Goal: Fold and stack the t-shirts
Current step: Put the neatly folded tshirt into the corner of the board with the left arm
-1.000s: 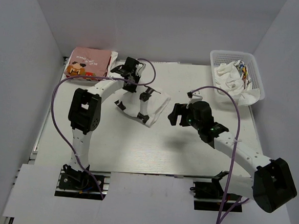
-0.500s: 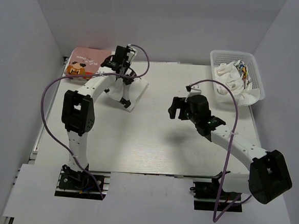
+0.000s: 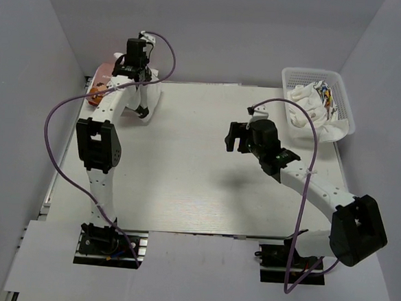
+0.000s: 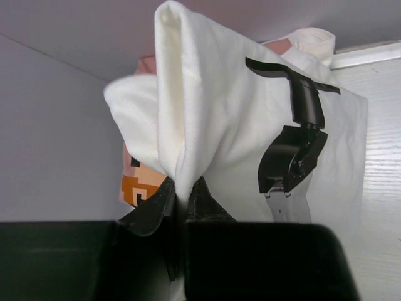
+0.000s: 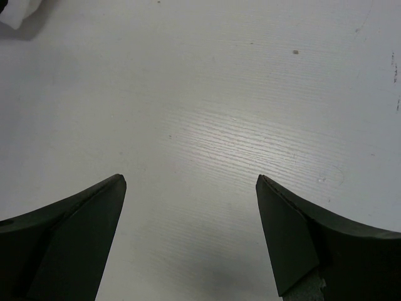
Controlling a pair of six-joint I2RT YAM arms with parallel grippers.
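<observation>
Evidently we are at the stacking step: our left gripper (image 4: 183,193) is clamped on a bunched fold of the white t-shirt (image 4: 213,106), gripping it by the thick edge so the folded layers hang together and do not spill open. We carry it at the table's (image 3: 205,185) far left corner, where the pink t-shirt (image 3: 103,82) lies against the wall. From the wrist view its orange print peeks out just behind the hanging white cloth, so we judge the pink one to be the base of the pile. Whether the white cloth touches it yet, we cannot tell. Our right gripper (image 5: 191,188) hovers over bare tabletop near the middle with its jaws spread wide and nothing between them, well apart from the hand-off and closer to the basket (image 3: 313,71), where more crumpled cloth waits - a sensible place to stand by for the next garment
</observation>
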